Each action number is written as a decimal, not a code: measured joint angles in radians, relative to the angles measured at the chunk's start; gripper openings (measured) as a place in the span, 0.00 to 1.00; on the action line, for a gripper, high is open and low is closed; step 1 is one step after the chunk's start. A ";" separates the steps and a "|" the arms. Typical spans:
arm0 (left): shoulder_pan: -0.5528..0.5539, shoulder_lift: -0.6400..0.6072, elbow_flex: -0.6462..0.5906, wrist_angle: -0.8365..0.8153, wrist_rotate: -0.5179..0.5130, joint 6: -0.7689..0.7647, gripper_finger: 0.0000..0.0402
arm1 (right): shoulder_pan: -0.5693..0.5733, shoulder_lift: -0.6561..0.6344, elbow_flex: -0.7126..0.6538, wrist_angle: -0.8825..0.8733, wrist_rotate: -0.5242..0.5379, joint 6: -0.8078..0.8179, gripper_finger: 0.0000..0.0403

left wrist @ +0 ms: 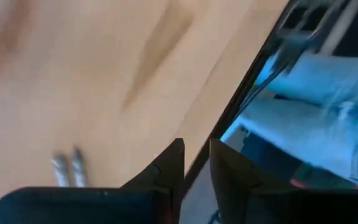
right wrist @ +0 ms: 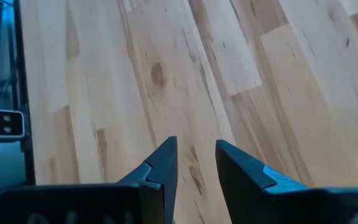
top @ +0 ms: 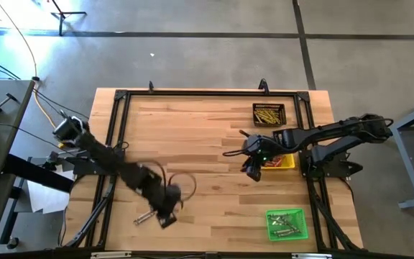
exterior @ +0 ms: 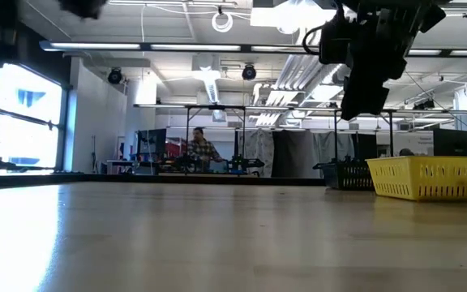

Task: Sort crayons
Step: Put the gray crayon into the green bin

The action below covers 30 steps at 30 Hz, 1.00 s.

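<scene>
Arms: dark, jointed; a looped black cable on the left arm (top: 131, 176)
End effector fingers: black, pointed wedges (right wrist: 160, 168)

— Where's the left arm from where you stand?
— Stretched low toward the near edge, its left gripper (top: 165, 216) blurred, fingers (left wrist: 166, 171) slightly parted, nothing between them.
— The other?
— Folded inward mid-table; the right gripper (top: 252, 170) hangs raised, fingers (right wrist: 161, 163) parted, empty.
</scene>
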 joint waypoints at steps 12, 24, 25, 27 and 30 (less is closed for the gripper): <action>-0.195 0.186 0.000 0.000 0.029 -0.442 0.12 | -0.003 0.000 0.000 0.013 0.000 -0.147 0.23; -0.182 0.201 0.000 -0.186 -0.050 -0.524 0.12 | -0.003 0.000 0.000 0.024 0.002 -0.147 0.23; -0.182 0.201 0.000 -0.193 -0.050 -0.518 0.12 | -0.003 0.000 0.000 0.023 0.002 -0.137 0.23; -0.183 0.201 0.000 -0.197 -0.050 -0.516 0.12 | -0.003 0.000 0.000 0.023 0.002 -0.126 0.23; -0.185 0.201 0.000 -0.200 -0.050 -0.493 0.12 | -0.003 0.000 0.000 0.022 0.003 -0.123 0.23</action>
